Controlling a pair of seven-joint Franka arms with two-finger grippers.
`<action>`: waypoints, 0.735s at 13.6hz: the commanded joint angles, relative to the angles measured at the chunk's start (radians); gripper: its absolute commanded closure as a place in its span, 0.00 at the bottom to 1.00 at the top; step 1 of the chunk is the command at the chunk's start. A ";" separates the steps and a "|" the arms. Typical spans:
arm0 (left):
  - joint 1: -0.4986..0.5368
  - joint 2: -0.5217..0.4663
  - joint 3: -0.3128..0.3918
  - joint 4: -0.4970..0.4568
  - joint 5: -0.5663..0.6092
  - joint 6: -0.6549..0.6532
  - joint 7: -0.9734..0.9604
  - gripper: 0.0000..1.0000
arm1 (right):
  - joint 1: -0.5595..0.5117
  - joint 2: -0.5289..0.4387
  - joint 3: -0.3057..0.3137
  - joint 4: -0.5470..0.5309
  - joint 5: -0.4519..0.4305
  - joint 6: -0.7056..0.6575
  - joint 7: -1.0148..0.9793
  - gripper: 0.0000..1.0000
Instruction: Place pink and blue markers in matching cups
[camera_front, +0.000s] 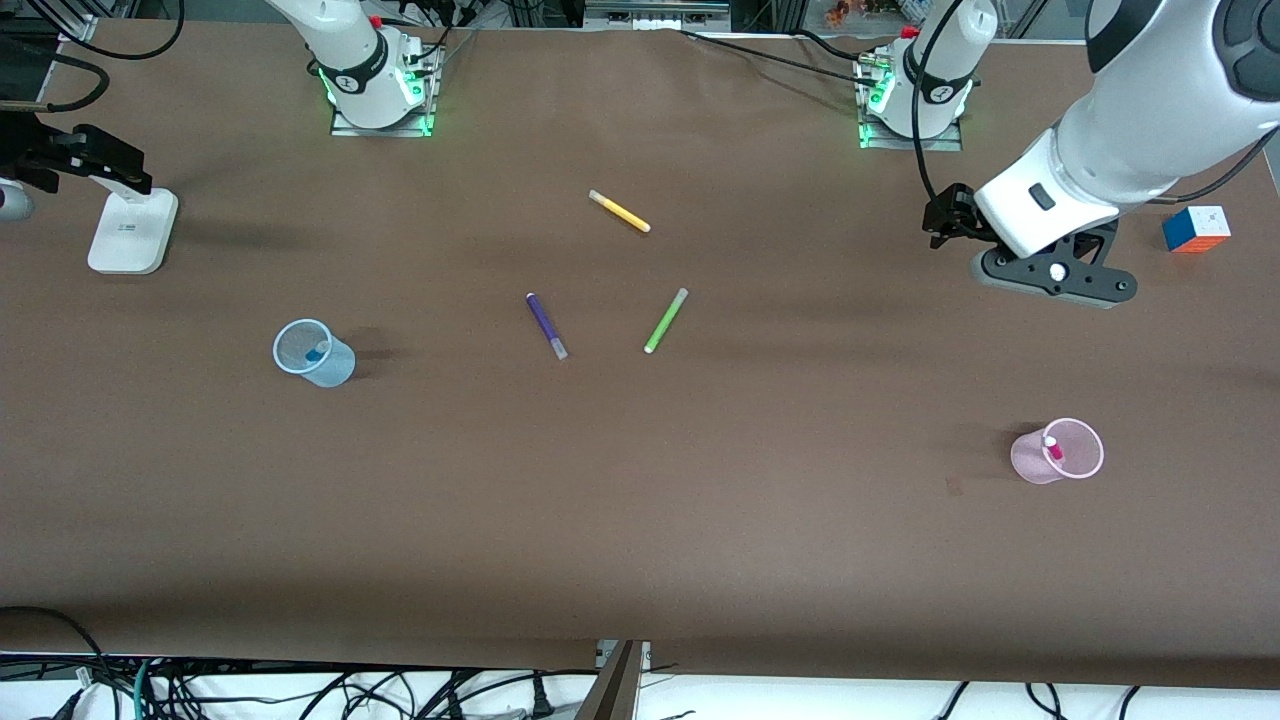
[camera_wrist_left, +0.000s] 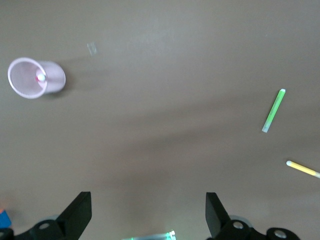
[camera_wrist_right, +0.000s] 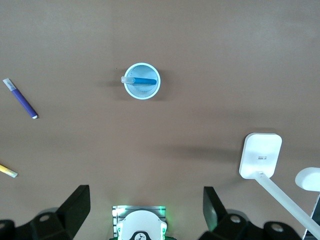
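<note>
Right wrist view, blue marker (camera_wrist_right: 144, 80) in blue cup (camera_wrist_right: 142, 92), under spread-open right end effector (camera_wrist_right: 145, 212).

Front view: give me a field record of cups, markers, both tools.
blue cup: upright, toward right arm's end
blue marker: in blue cup
pink cup: upright, toward left arm's end
pink marker: in pink cup
loose pens: purple pen, green pen, yellow pen, lying mid-table
left tool: open, empty, raised over table
right tool: open, empty, raised over table
</note>
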 joint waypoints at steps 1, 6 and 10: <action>0.021 -0.099 0.006 -0.131 0.019 0.076 0.054 0.00 | -0.004 0.008 0.000 0.026 0.018 -0.019 0.008 0.00; 0.034 -0.131 0.008 -0.182 0.014 0.113 0.052 0.00 | -0.005 0.008 -0.001 0.026 0.018 -0.019 0.008 0.00; 0.054 -0.099 0.009 -0.159 0.008 0.108 0.063 0.00 | -0.005 0.008 -0.001 0.026 0.018 -0.019 0.008 0.00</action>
